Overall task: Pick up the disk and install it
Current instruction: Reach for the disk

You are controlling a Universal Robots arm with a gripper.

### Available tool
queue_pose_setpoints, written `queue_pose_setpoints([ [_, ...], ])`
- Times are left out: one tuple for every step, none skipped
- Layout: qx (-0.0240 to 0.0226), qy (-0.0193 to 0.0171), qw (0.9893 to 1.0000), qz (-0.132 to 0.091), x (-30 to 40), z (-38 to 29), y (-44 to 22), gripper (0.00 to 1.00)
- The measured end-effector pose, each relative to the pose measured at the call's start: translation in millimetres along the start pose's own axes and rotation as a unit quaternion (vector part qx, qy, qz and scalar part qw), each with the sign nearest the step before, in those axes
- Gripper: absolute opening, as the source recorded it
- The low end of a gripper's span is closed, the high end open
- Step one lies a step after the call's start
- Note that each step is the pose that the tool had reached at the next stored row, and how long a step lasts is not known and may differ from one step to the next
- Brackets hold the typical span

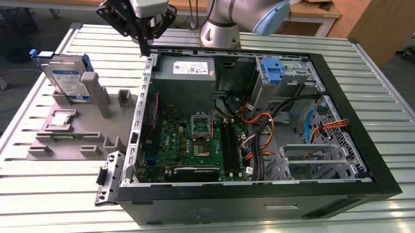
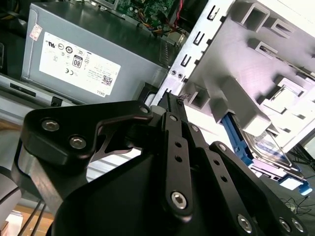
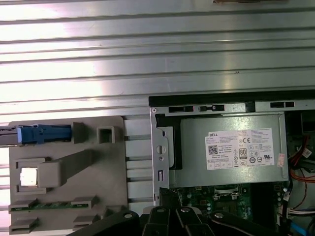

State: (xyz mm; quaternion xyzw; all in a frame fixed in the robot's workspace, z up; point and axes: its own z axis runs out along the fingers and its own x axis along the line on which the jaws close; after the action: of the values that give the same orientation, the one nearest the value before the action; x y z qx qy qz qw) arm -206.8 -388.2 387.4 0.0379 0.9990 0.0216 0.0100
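**Silver disk parked in the stand, gripper empty at the case rim**

Steel slats of the table (image 1: 39, 194) run all round, and on them lies the open case (image 1: 246, 204), on its side with the green board (image 1: 194, 141) facing up. The gripper (image 1: 144, 48) hangs at the far corner of the case on the exterior view's left. Its tips point down just above the rim, right beside the grey power supply (image 1: 186, 70). The fingers are pressed together tip to tip with nothing between them. In the second wrist view the black links meet in a point, and nothing is clamped there.

And the disk (image 1: 68, 80)? It is off to the exterior view's left, standing on edge in the grey stand (image 1: 77, 141). Its white-and-blue label faces out and blue rails run along its sides. It is clear of the gripper, with no contact at all. In the first wrist view it shows edge-on, a blue strip in a slot of the stand. In the second wrist view it peeks out from behind the stand's blocks.

Nearer on the stand, a small silver chip (image 1: 61, 119) lies flat in its pocket, and a thin green strip (image 1: 65, 137) sits in a groove just beside it.

Inside the case, a blue caddy (image 1: 272, 68) sits at the far side toward the exterior view's right. Orange and black cables (image 1: 259, 131) loop between the board and the metal cage (image 1: 311, 155). The arm (image 1: 224, 24) rises behind the case, silver joint catching the light.
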Motion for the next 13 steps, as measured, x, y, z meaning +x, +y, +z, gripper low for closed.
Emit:
queue_pose_setpoints([
  [0.0000,0.0000,1.0000,0.000,0.3,0.0,0.0,0.10],
  [0.0000,0.0000,1.0000,0.000,0.6,0.0,0.0,0.10],
  [0.0000,0.0000,1.0000,0.000,0.9,0.0,-0.1,0.10],
  [0.0000,0.0000,1.0000,0.000,1.1,0.0,-0.1,0.10],
  [0.0000,0.0000,1.0000,0.000,1.4,0.1,-0.1,0.10],
  [0.0000,0.0000,1.0000,0.000,1.6,0.1,-0.1,0.10],
  [0.0000,0.0000,1.0000,0.000,2.2,0.1,-0.2,0.10],
  [0.0000,0.0000,1.0000,0.000,2.8,0.1,-0.2,0.10],
  [0.0000,0.0000,1.0000,0.000,3.3,0.2,-0.3,0.10],
  [0.0000,0.0000,1.0000,0.000,3.7,0.1,-0.3,0.10],
  [0.0000,0.0000,1.0000,0.000,4.1,0.2,-0.3,0.10],
  [0.0000,0.0001,1.0000,0.000,6.8,0.4,-0.5,0.10],
  [0.0000,0.0002,1.0000,0.000,7.2,0.4,-0.5,0.10],
])
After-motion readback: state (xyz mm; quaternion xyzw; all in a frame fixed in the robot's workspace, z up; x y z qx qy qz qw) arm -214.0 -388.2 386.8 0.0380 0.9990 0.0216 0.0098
